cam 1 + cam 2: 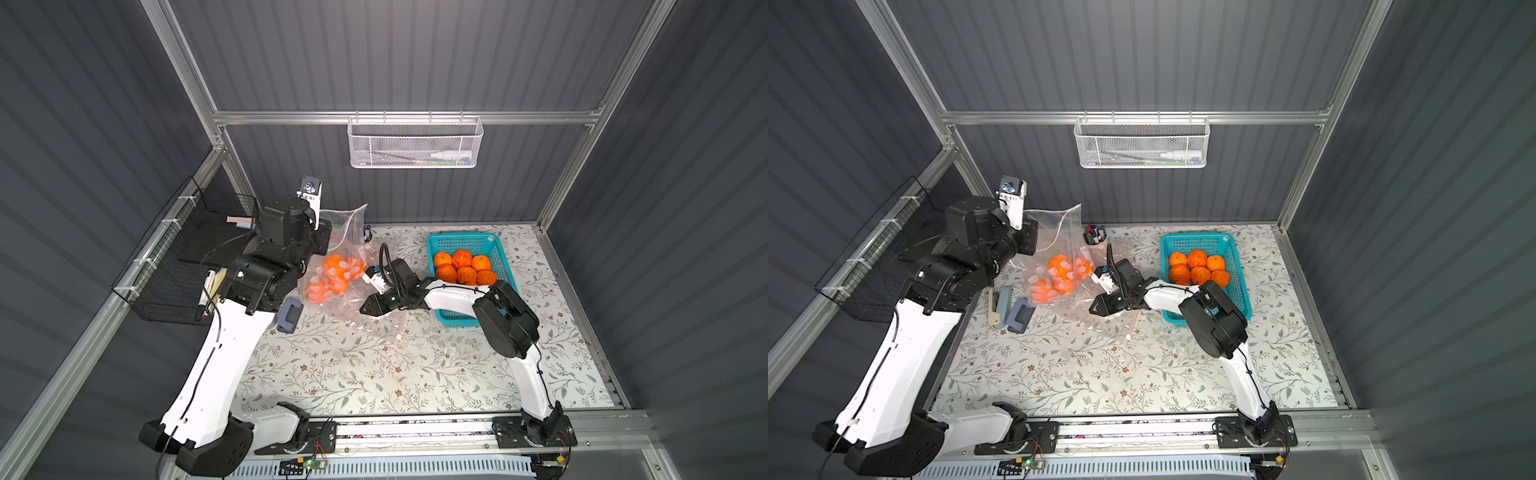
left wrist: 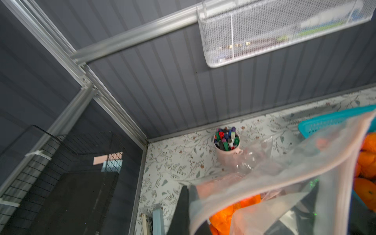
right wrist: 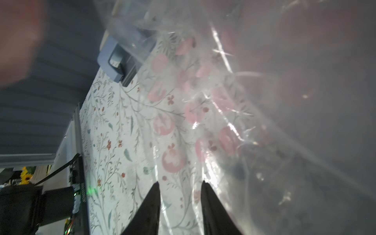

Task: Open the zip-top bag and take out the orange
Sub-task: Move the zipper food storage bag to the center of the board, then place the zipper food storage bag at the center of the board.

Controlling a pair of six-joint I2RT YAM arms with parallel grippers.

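A clear zip-top bag (image 1: 348, 226) (image 1: 1059, 226) with pink print hangs at the back left of the table. Several oranges (image 1: 334, 268) (image 1: 1059, 268) sit low inside it. My left gripper (image 2: 188, 187) is shut on the bag's upper edge (image 2: 284, 183) and holds it lifted; an orange (image 2: 223, 217) shows through the film. My right gripper (image 1: 362, 309) (image 1: 1092, 309) lies low at the bag's lower right side. Its fingers (image 3: 180, 183) stand apart and open, with bag film (image 3: 264, 101) draped over and beside them. I cannot tell whether they are inside the bag's mouth.
A teal basket (image 1: 494, 249) (image 1: 1235, 266) holding several oranges stands at the back right, beside the right arm. A pen cup (image 1: 1094, 235) (image 2: 226, 142) is behind the bag. A blue hole punch (image 1: 289, 314) (image 1: 1021, 316) lies at the left. A black wire basket (image 1: 187, 257) hangs on the left wall.
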